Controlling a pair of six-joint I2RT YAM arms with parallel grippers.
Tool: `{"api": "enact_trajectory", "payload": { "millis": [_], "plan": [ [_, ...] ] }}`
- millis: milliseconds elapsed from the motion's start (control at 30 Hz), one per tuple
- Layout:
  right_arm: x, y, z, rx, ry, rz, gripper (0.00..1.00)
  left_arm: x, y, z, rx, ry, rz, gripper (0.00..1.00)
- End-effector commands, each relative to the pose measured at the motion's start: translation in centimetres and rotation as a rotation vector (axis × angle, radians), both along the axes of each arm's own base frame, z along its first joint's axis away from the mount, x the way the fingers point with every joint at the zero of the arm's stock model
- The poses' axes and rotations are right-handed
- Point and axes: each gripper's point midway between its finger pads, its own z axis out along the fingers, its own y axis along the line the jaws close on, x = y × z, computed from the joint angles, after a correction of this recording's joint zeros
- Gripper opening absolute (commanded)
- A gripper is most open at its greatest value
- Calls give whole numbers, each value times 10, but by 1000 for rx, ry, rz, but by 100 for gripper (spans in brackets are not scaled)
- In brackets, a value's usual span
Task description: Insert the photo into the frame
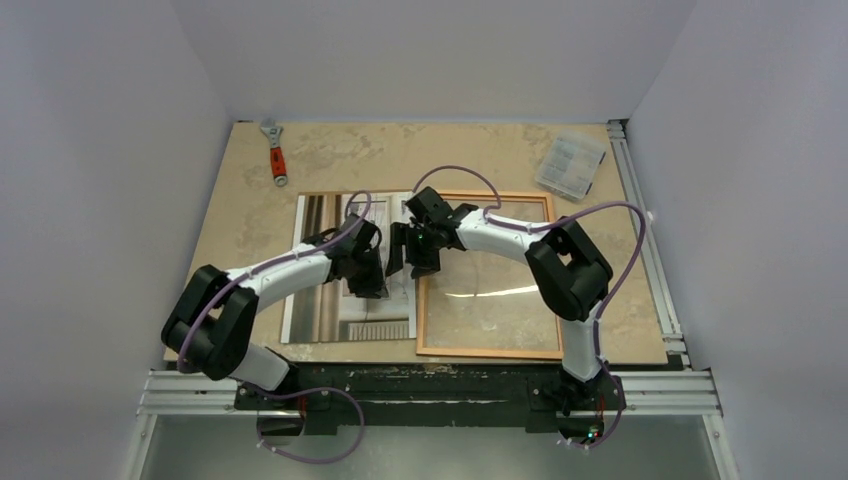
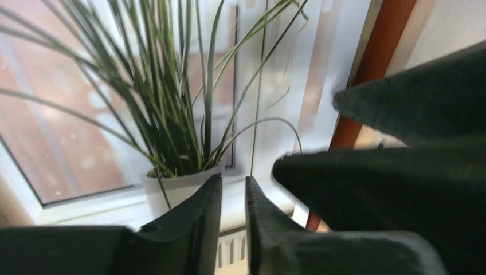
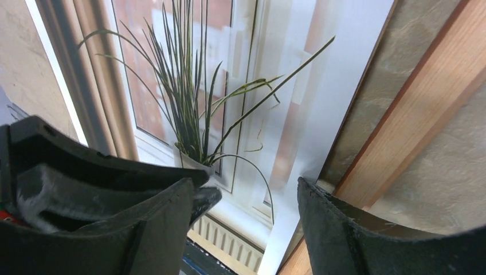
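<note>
Found the left claw (image 2: pixel 234 192) clenched to a thin slit, with nothing caught between its fingers (image 2: pixel 189 229). Saw its tips low over the photo (image 1: pixel 322 220), close to the printed white pot. Found the right claw (image 3: pixel 258 192) released, jaws wide, straddling the photo's right edge. Saw in that gap the print's pale border, then a narrow strip of bare counter (image 1: pixel 400 155), then the left rail of the frame (image 1: pixel 480 352). Judged edge and rail just beside each other, not touching at that spot. Saw the two claws crowded together, the right one's dark fingers filling the right side of the left wrist view. Could not tell whether either claw pressed on the print.

Found the photo flat and picture-up on the counter, left of the frame and outside it, long sides running near to far. Found the frame flat as well, the right arm reaching over its far left corner. Noted the photo's near edge and the frame's near rail both close to the counter's near edge, with little room there. Noted a band of bare counter left of the photo and another right of the frame. Noted a wider band beyond both, up to the back wall. Saw there a red-handled wrench (image 1: pixel 274 150) at far left and a clear plastic box (image 1: pixel 570 163) at far right, both well apart from the claws.
</note>
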Motion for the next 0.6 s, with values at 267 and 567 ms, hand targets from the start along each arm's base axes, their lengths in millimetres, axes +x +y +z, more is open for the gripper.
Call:
{"api": "enact_trajectory", "payload": {
  "millis": [267, 567],
  "plan": [
    [19, -21, 14, -100, -121, -25, 65, 4, 100, 62, 107, -236, 245, 83],
    [24, -30, 10, -202, -161, -10, 68, -11, 192, 53, 318, -89, 471, 86]
  ]
}}
